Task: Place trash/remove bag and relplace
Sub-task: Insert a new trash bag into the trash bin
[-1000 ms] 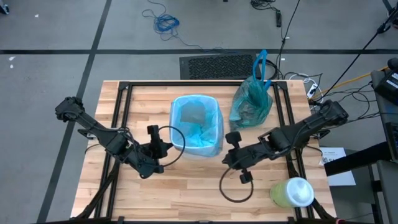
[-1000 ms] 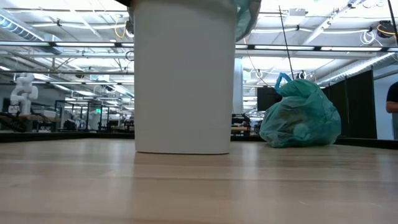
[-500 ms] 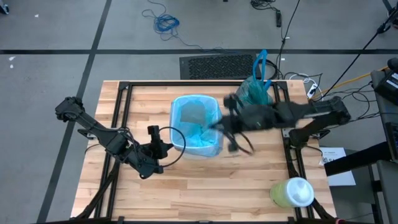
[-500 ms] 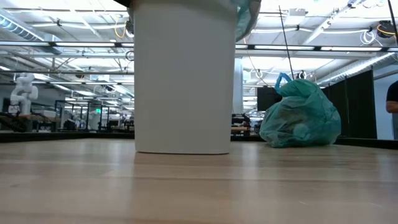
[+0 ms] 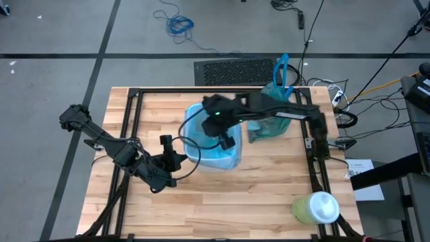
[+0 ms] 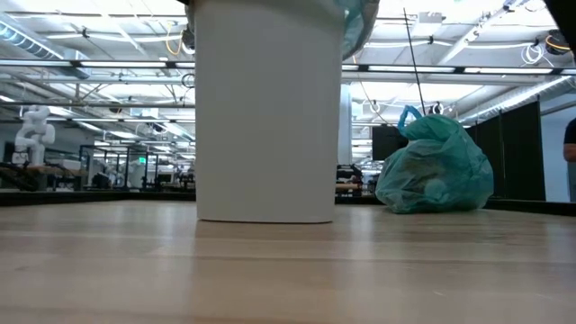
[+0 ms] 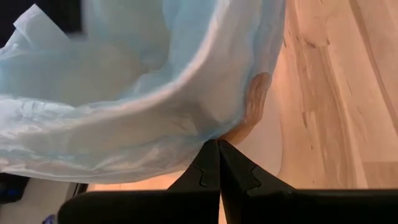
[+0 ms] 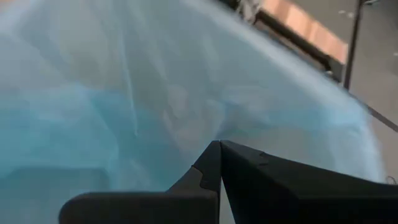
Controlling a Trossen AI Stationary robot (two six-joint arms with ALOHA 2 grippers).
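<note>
Wooden table point(image 5: 168, 208): full teal bag point(image 5: 272, 111) sits far right, bin point(image 5: 211, 134) centre with pale-blue liner point(image 5: 215, 144). Right pincer point(image 5: 227, 142) together, over the bin mouth; left pincer point(image 5: 180, 161) together at the near-left rim. Best press liner down evenly, avoid snagging.

A teal-green translucent bag point(image 5: 272, 113), filled and bunched shut with its blue loop handles sticking up, sits on the counter point(image 5: 201, 202) near its far right edge. Just beside it, a paler sky-blue bag point(image 5: 213, 138) lines the white bin point(image 6: 265, 117), draped over the rim.
</note>
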